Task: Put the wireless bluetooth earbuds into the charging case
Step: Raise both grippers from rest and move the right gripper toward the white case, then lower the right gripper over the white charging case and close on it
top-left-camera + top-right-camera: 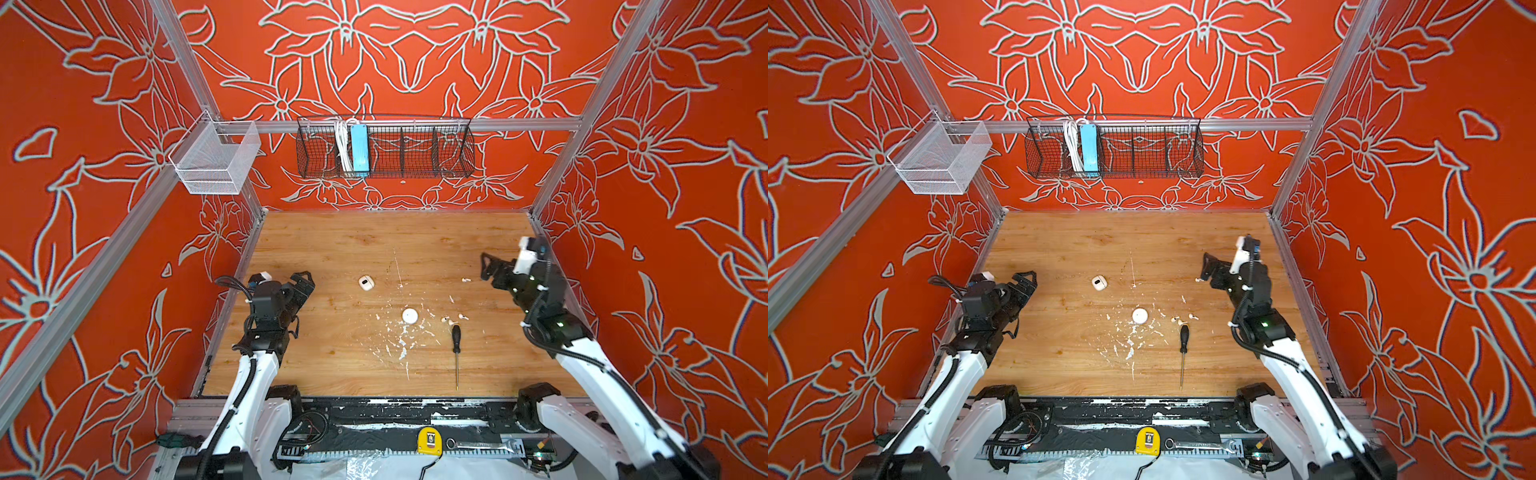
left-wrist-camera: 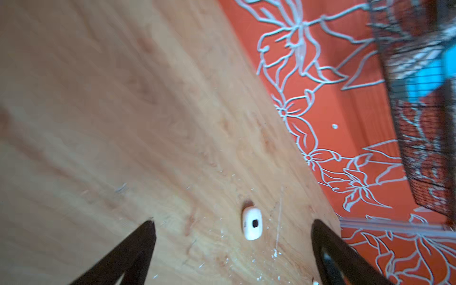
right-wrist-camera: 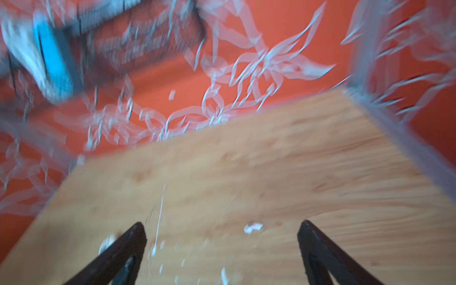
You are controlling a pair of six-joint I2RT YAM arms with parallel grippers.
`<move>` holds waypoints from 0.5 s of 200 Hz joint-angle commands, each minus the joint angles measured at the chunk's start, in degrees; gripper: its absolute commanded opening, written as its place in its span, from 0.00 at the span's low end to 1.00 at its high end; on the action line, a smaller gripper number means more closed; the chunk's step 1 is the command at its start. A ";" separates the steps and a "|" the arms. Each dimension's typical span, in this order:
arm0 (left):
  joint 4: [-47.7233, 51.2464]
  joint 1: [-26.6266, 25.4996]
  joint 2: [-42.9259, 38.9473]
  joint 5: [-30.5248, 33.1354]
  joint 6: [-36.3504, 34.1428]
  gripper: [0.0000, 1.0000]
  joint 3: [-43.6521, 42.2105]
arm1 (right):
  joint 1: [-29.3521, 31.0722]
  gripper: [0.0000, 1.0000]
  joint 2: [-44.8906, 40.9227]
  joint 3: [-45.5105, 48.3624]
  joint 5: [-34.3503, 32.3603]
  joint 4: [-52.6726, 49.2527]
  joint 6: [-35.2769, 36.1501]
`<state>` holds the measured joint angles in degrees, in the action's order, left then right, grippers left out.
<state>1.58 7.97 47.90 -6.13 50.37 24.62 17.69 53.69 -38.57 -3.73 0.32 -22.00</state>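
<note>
– At the lower centre of both top views, which item is the charging case [image 1: 409,315]?

– The small round white puck. From above it reads as a plain, smooth disc. It lies flat on the wooden surface [image 1: 332,249] among white paint flecks [image 1: 401,353]. Do not confuse it with the white rounded-square box [image 1: 366,282] up and to the left of it, which bears a dark oval mark.

– Where are the earbuds [image 1: 446,319]?

– Two lie close together just right of the case, apart from it, directly above the handle of the screwdriver [image 1: 456,336]. They are tiny, white and short-stemmed; the left one shows a dark tip. A third lies alone further up the frame, well apart from the pair. All three are outside the case.

– State of the left pincer [image 1: 306,279]?

– Jaws spread wide, nothing held. It sits at middle left of the frame, by the edge of the surface. In the left wrist view the box lies on the surface ahead of its two dark fingers [image 2: 138,246], untouched.

– State of the right pincer [image 1: 484,266]?

– Jaws likewise spread wide, nothing held. It sits at middle right of the frame, up and to the right of the lone earbud. The right wrist view is blurred; its fingers [image 3: 320,246] stand far apart over bare wood.
</note>
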 commanded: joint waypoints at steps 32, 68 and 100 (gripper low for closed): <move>-4.89 0.31 5.75 -8.48 -0.71 0.97 4.65 | 18.00 0.89 24.68 -15.55 -7.67 -9.06 2.87; -2.96 0.30 11.80 -9.71 -2.05 0.97 7.40 | 26.99 0.91 36.37 -21.67 -14.82 -11.47 3.72; -2.63 0.30 15.54 -7.75 -3.54 0.97 7.96 | 28.90 0.87 42.77 -30.78 -9.66 -19.15 -2.80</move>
<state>-1.76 8.05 61.39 -14.26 48.53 31.79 45.98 93.91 -64.01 -14.09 -11.53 -19.94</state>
